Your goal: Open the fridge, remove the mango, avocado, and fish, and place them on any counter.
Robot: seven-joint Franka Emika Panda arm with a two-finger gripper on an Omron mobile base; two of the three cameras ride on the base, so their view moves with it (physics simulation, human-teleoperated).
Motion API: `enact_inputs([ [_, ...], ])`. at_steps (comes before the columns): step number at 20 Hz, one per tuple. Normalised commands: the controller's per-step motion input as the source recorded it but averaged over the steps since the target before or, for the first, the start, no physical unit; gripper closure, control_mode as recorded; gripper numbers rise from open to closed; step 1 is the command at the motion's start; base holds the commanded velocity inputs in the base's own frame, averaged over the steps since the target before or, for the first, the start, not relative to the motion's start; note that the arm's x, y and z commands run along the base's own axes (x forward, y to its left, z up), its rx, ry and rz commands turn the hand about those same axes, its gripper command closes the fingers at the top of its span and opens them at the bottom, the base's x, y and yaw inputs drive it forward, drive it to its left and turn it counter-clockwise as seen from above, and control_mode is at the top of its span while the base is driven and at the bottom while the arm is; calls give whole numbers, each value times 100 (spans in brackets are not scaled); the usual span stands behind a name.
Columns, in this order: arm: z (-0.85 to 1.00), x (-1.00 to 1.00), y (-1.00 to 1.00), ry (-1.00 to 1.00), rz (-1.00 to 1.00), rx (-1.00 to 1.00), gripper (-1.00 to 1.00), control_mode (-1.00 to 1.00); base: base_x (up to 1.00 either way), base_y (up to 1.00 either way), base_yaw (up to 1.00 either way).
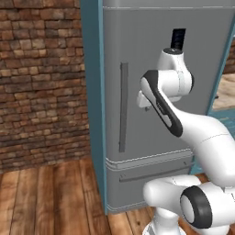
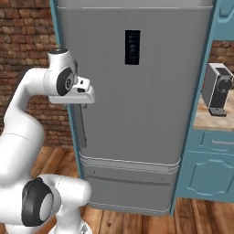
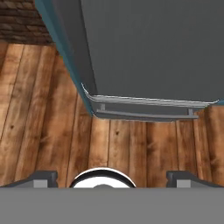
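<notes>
The tall grey fridge (image 1: 151,69) stands with its door closed, its long vertical bar handle (image 1: 123,108) at the door's left edge. My gripper (image 2: 83,105) hangs in front of the upper door, just right of the handle, pointing down at the floor. In the hand view the fingertips (image 3: 43,177) stand wide apart, so the gripper (image 3: 113,177) is open with nothing between them. That view also shows the fridge's lower drawer front (image 3: 144,109) from above. The mango, avocado and fish are hidden behind the closed door. A strip of beige counter (image 2: 208,122) lies to the fridge's right.
A grey coffee machine (image 2: 217,89) stands on the counter, above teal cabinet fronts (image 2: 205,173). A brick wall (image 1: 41,82) lies left of the fridge's teal side panel (image 1: 94,101). Wooden floor (image 3: 48,131) spreads in front of the fridge.
</notes>
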Motion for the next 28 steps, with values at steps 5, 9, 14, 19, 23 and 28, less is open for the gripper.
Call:
enact_inputs([
  [5,0,0,0,0,0,0,-100,100,0,12,-2],
  [9,0,0,0,0,0,0,-100,100,0,0,0],
  [14,-15,0,18,-27,12,1,-100,-100,0,0,2],
  [19,-10,13,35,-18,22,9,-100,-100,0,0,0],
  [23,-5,40,28,0,5,6,-100,-100,0,0,0],
  [28,0,54,44,0,-4,1,-100,-100,0,0,0],
])
